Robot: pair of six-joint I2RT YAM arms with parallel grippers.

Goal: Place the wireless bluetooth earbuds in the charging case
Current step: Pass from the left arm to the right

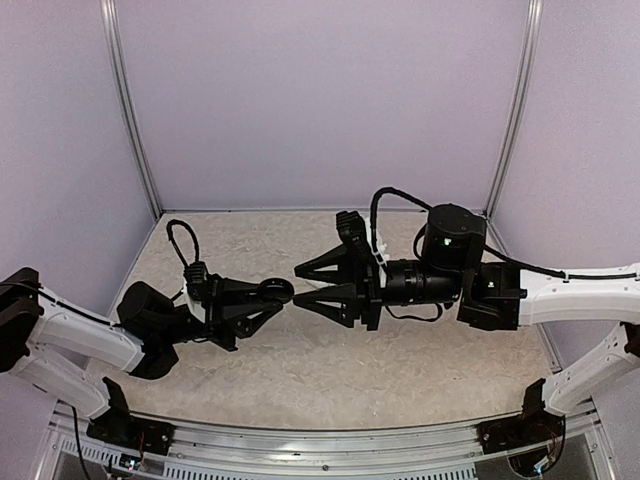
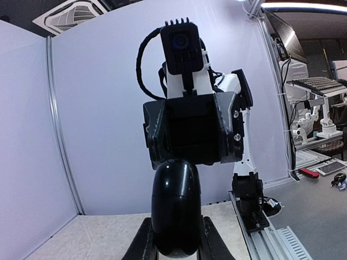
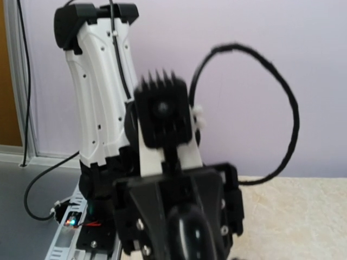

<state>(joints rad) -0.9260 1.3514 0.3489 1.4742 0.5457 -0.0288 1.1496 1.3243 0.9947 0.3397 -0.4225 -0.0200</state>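
Two robot arms are meeting nose to nose above a beige speckled desk (image 1: 300, 370), one reaching in from each side. The left claw (image 1: 272, 296) is pinching a single glossy black rounded piece (image 2: 175, 208), its two fingers (image 2: 142, 245) pressing in on either flank. Directly ahead of it, the right claw (image 1: 299, 284) is pointing straight back with its two fingers spread. Their tips are sitting just beside the black piece, and whether they are touching it cannot be told.

That makes two arms, two claws and one black piece. The earbuds and the charging case cannot be made out in any of the three views, so their place relative to either claw cannot be told.

One black cable (image 1: 180, 240) is looping up behind the left claw's wrist. Lilac panels (image 1: 320, 100) are closing in the space behind and to both sides of the claws, with two slim metal posts (image 1: 130, 110) standing at the back corners. A ribbed aluminium rail (image 1: 320, 440) is running along the near edge beneath both arm bases. Over the top of the panels behind the right claw, a ceiling vent (image 2: 70, 13) is showing.
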